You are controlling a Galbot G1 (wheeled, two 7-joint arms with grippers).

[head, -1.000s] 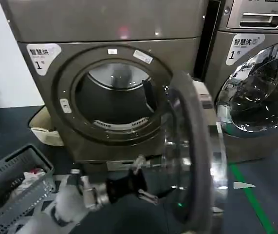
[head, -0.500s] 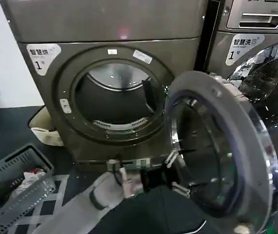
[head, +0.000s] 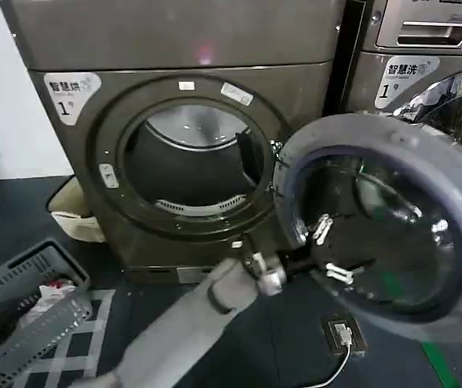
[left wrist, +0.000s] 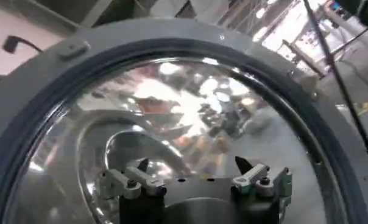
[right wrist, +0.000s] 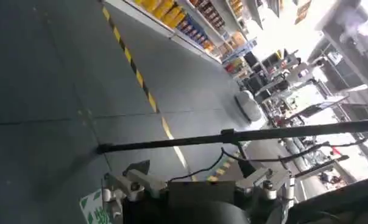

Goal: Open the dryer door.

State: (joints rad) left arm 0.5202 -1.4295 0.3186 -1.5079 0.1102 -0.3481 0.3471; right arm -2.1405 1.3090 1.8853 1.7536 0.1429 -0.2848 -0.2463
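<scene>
- A laundry room with a dark floor [head: 20,218]; a grey dryer [head: 174,121] stands against the wall with a second machine [head: 425,48] just beside it, and a grey basket [head: 20,307] of clothes sits low on the robot's left
- The dryer door [head: 384,234] is swung wide on its right-hand hinge, well clear of the round drum opening [head: 190,166]; its glass inner face is turned toward the camera
- The left gripper [head: 325,250] reaches across on a long grey arm, right up against the door's inner face; its fingers are spread apart and clasp nothing; my read is they are pushing the panel, not pulling it
- From the left wrist, the two fingertips [left wrist: 138,179] sit splayed at the glass, the door rim curving round them
- The right gripper [right wrist: 196,185] hangs off to the side over bare floor, fingers apart, empty, idle
- Judging by the gap, the opening looks all but done
</scene>
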